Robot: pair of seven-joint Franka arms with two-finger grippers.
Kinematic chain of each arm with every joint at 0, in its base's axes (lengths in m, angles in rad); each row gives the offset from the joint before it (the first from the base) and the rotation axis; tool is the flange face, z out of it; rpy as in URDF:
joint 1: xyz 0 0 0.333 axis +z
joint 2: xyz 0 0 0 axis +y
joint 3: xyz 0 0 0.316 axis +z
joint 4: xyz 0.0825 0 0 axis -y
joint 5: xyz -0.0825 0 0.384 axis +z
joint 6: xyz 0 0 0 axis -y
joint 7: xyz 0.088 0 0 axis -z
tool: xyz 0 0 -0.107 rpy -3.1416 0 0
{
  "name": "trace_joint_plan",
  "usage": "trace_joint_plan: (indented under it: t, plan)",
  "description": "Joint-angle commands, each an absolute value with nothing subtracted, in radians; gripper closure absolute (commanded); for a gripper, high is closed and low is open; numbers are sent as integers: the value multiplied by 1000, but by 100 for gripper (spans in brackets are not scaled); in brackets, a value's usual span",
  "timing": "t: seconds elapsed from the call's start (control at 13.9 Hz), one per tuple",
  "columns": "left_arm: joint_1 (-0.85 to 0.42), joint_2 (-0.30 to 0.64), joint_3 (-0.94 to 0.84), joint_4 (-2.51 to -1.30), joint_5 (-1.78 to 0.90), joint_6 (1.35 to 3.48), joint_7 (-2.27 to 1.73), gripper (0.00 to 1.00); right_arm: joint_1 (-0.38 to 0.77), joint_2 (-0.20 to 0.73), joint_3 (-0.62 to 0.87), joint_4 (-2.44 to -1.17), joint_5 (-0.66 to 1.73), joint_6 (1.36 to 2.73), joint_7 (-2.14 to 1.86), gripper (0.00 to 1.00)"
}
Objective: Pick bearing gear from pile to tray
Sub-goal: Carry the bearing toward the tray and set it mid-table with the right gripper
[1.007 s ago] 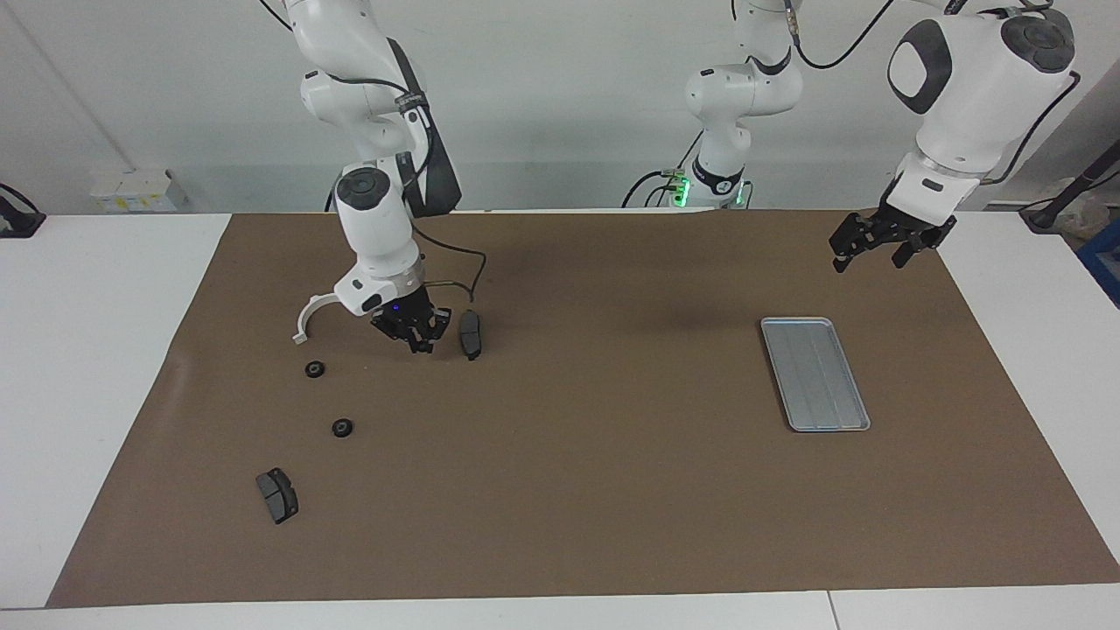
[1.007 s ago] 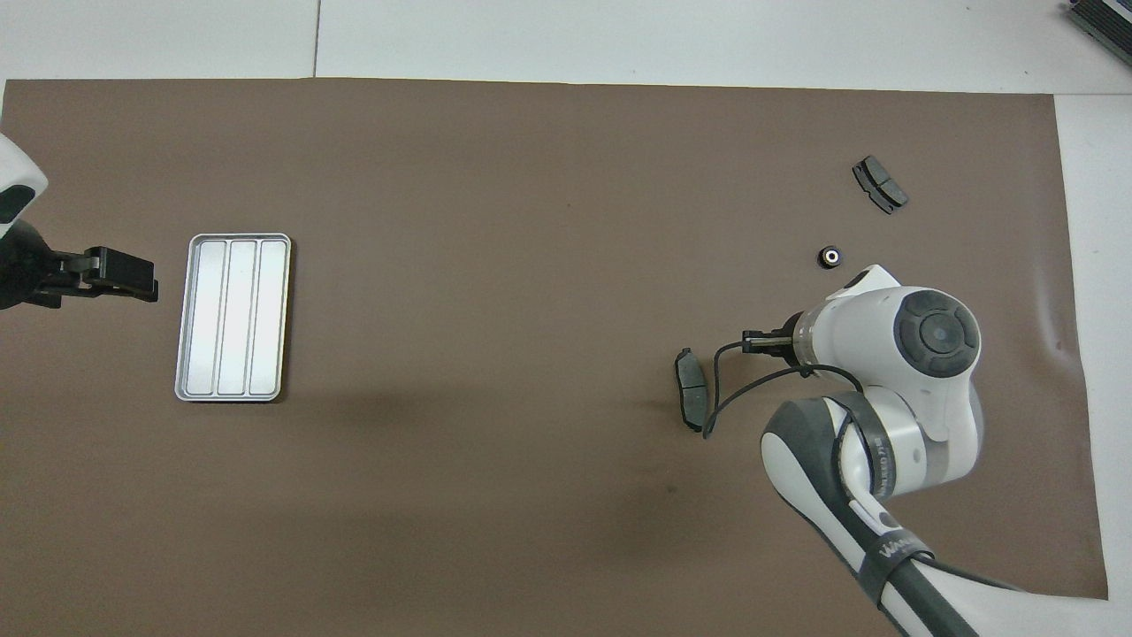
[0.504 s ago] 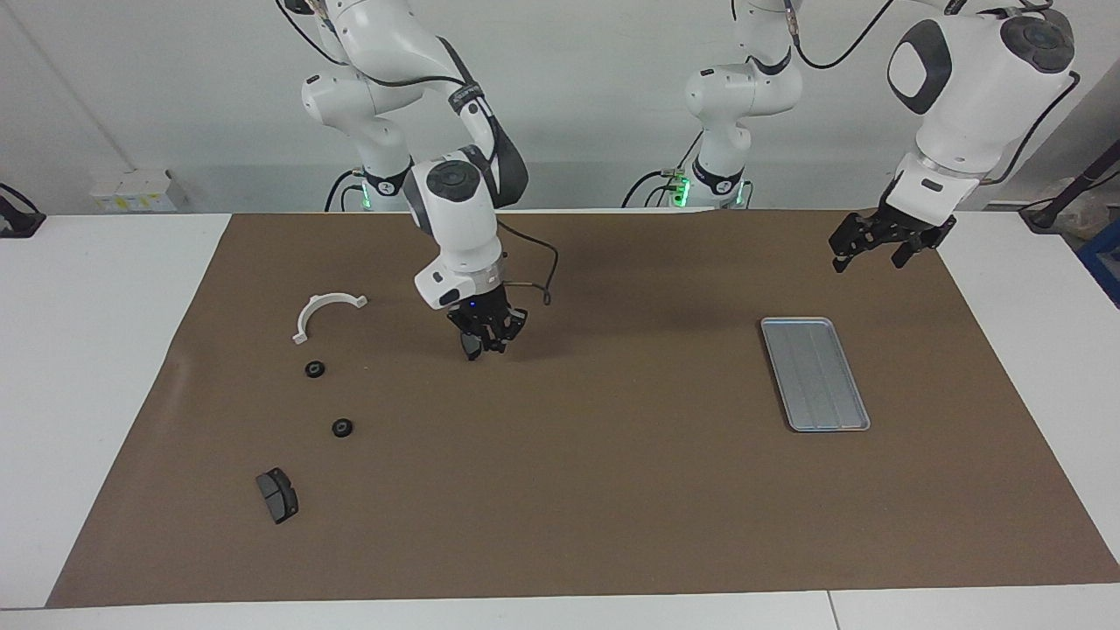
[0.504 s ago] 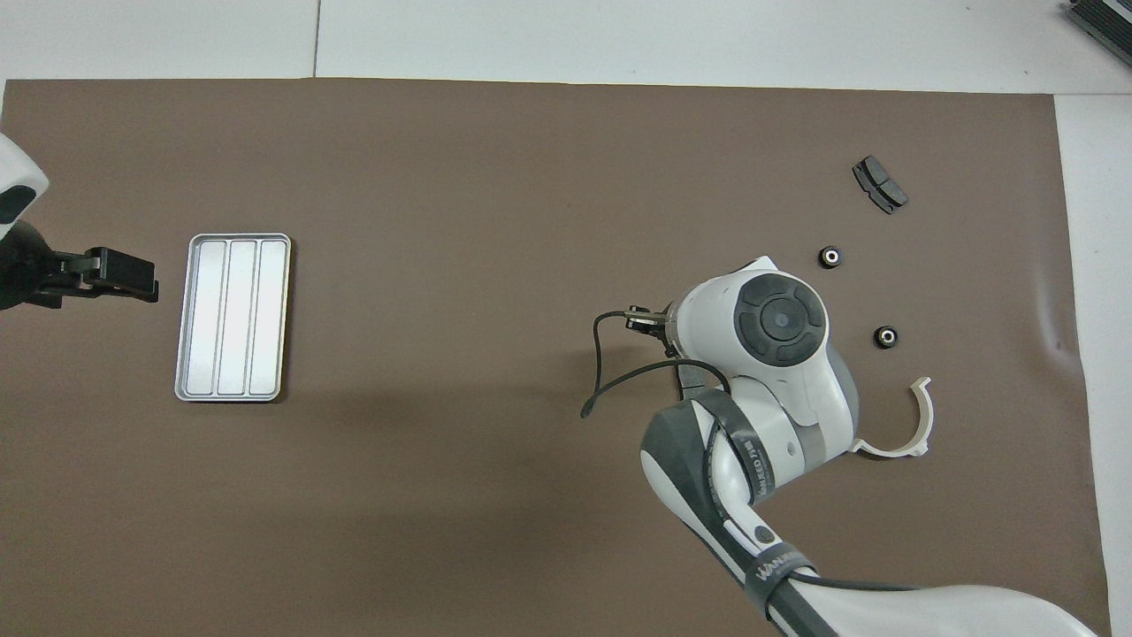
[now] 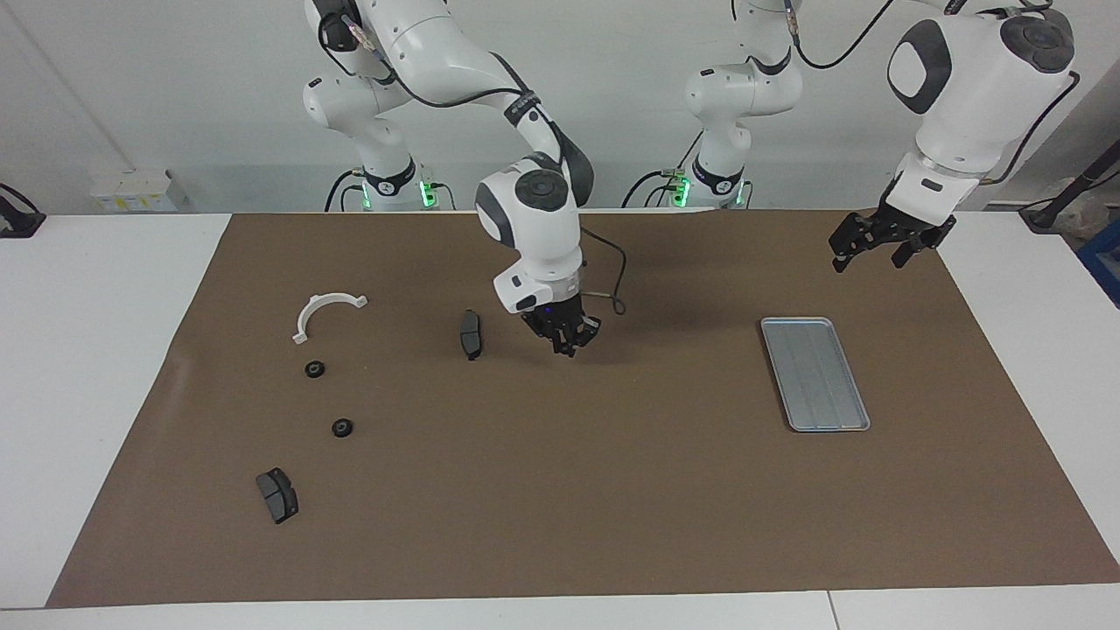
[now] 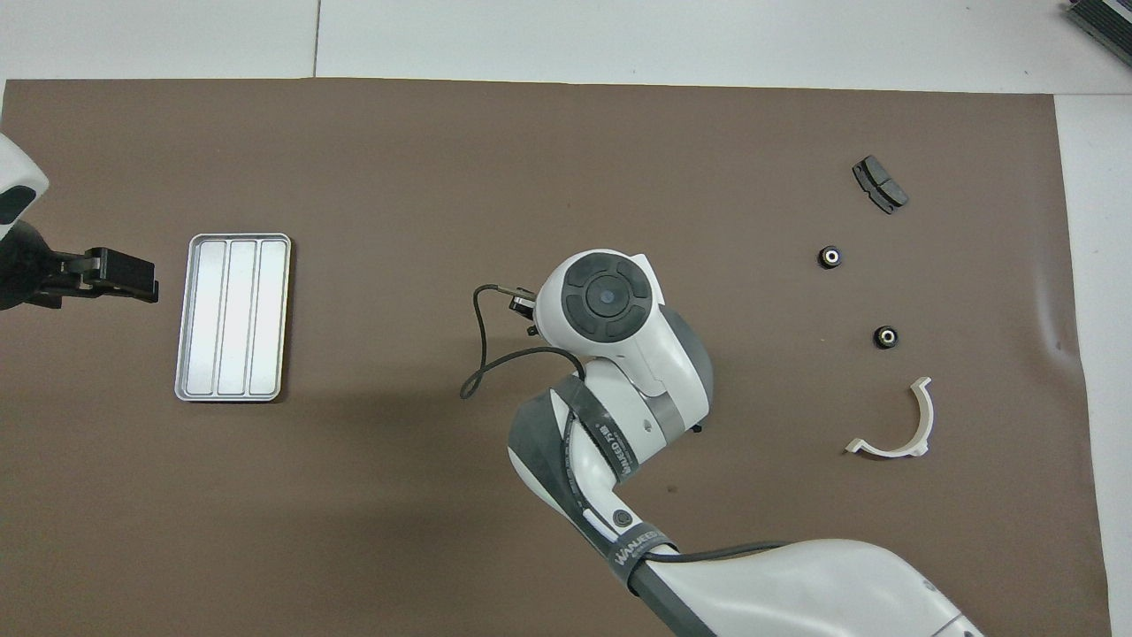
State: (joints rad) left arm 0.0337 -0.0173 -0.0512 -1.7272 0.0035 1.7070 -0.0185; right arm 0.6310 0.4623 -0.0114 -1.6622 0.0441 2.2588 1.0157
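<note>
Right gripper (image 5: 562,339) first: it hangs low over bare brown mat (image 5: 612,490) near the centre of the facing frame. From here I honestly can't tell whether it's closed or has anything in it. In the overhead view the arm's own wrist covers it completely.

Closest thing to it is a dark grey brake pad (image 5: 471,334) lying on the mat just beside it, toward the right arm's end. Further out that way is the rest of the pile. There's the white half-ring bracket (image 5: 325,312), then a black bearing gear (image 5: 314,369) a bit lower in the frame. A second gear (image 5: 342,428) sits lower again, and another brake pad (image 5: 276,494) is lowest of all. Both gears sit flat on the mat, apart from each other.

The silvery tray (image 5: 815,374) is well apart from all that, toward the left arm's end. The left gripper (image 5: 878,248) waits in the air, higher in the frame than the tray, over the mat's corner, fingers spread wide with nothing in them.
</note>
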Motion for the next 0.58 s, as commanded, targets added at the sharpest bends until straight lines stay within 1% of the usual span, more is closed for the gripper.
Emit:
trace_joint_plan:
  t: [0.0,0.14,0.5]
  plan:
    - [40,-48,-43,-1756,-2,1709,-15,0,650,543,-15,-1552,51,2207,1069,100]
    - [46,-48,-38,-1756,-2,1709,-15,0,692,580,-15,-1540,49,2204,1103,100]
    - [44,-51,-37,-1753,-2,1707,-14,0,733,583,-15,-1572,32,2224,1101,100]
